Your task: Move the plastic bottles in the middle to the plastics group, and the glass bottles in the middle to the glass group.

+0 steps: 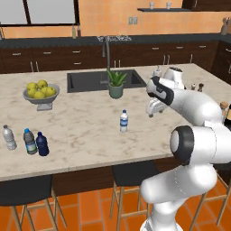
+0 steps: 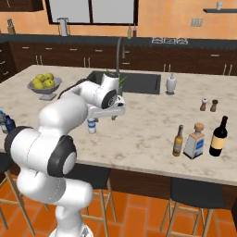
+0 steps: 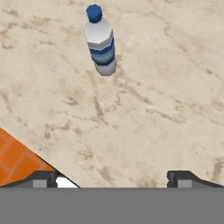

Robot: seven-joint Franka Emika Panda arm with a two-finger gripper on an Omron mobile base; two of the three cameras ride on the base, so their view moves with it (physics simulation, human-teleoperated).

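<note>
A clear plastic bottle with a blue label (image 1: 123,121) stands alone mid-counter; it also shows upright in the hand view (image 3: 100,41) and half hidden behind my arm (image 2: 91,125). My gripper (image 1: 153,111) (image 2: 114,115) (image 3: 113,179) hovers open and empty to its right, apart from it. At the left a dark navy bottle (image 1: 42,144) stands beside the blue-capped bottle (image 1: 30,141) and the greyish clear bottle (image 1: 9,137). At the right the amber glass bottle (image 2: 178,140) stands next to the tan-topped pale bottle (image 2: 195,141) and a dark bottle (image 2: 219,136).
A bowl of yellow fruit (image 1: 40,92), a sink (image 1: 90,81) and a potted plant (image 1: 116,85) sit toward the back. A soap dispenser (image 2: 171,84) and two shakers (image 2: 208,105) stand at the right. The counter's front edge (image 3: 39,159) lies close to the hand, with stools below.
</note>
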